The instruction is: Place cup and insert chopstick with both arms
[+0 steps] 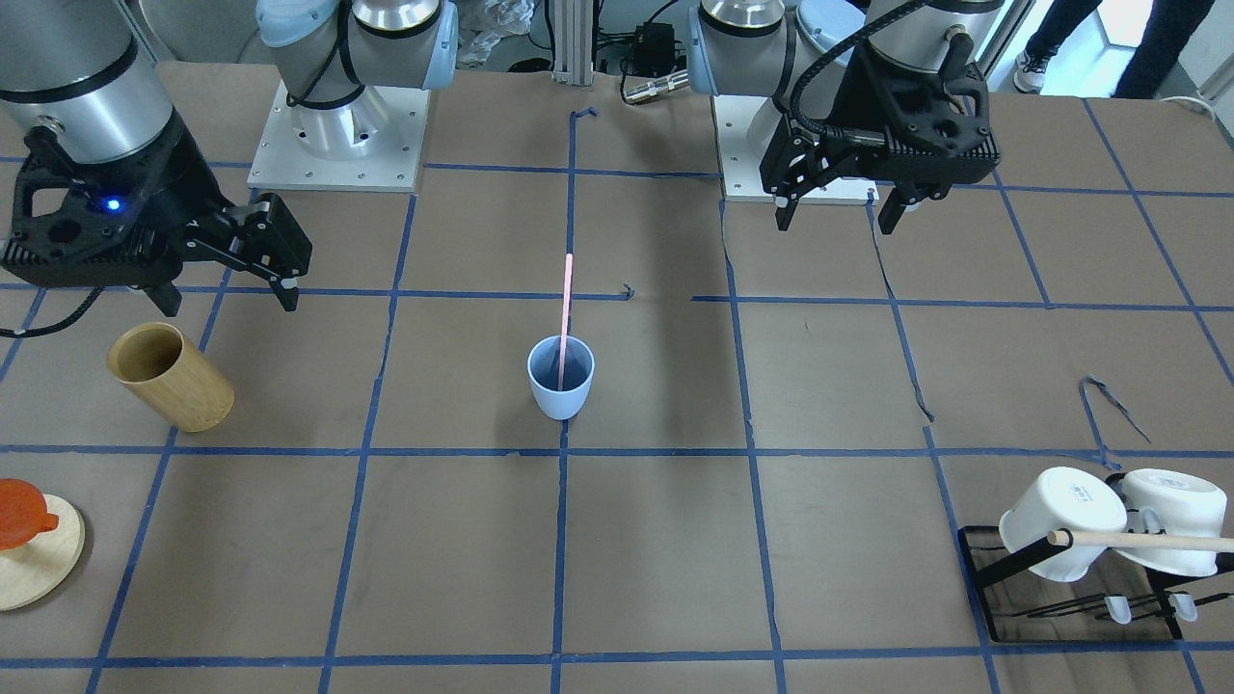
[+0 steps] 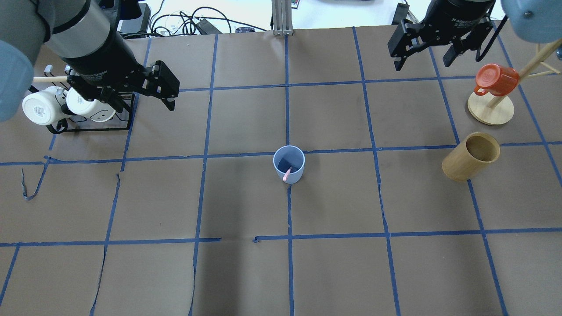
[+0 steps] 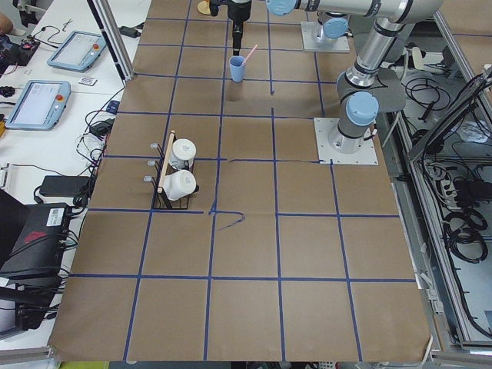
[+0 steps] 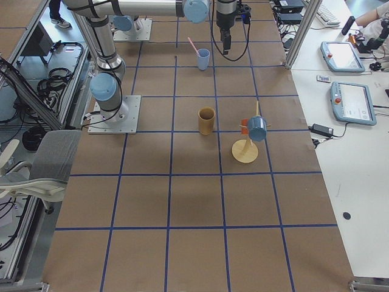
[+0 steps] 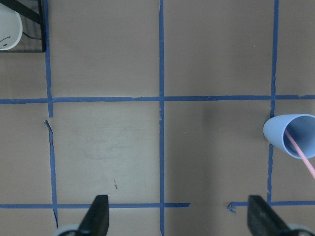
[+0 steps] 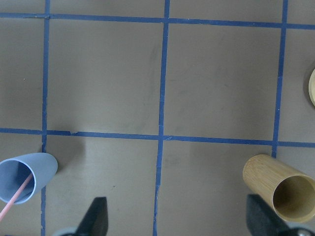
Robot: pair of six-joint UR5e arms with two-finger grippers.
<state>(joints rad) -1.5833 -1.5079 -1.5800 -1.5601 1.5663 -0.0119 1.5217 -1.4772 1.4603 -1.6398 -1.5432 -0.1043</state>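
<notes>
The light-blue cup (image 1: 560, 378) stands upright at the middle of the table, on a blue tape line; it also shows in the overhead view (image 2: 289, 163). The pink chopstick (image 1: 567, 299) stands inside it, leaning on the rim toward the robot. My left gripper (image 1: 835, 224) hangs open and empty high above the table, far from the cup; in its wrist view the cup (image 5: 278, 132) is at the right edge. My right gripper (image 1: 229, 301) is open and empty on the other side, with the cup (image 6: 24, 174) at its wrist view's lower left.
A tan bamboo cup (image 1: 172, 376) stands below my right gripper. An orange mug hangs on a wooden stand (image 2: 491, 105) beyond it. A black rack (image 1: 993, 569) with two white mugs and a wooden rod sits on my left side.
</notes>
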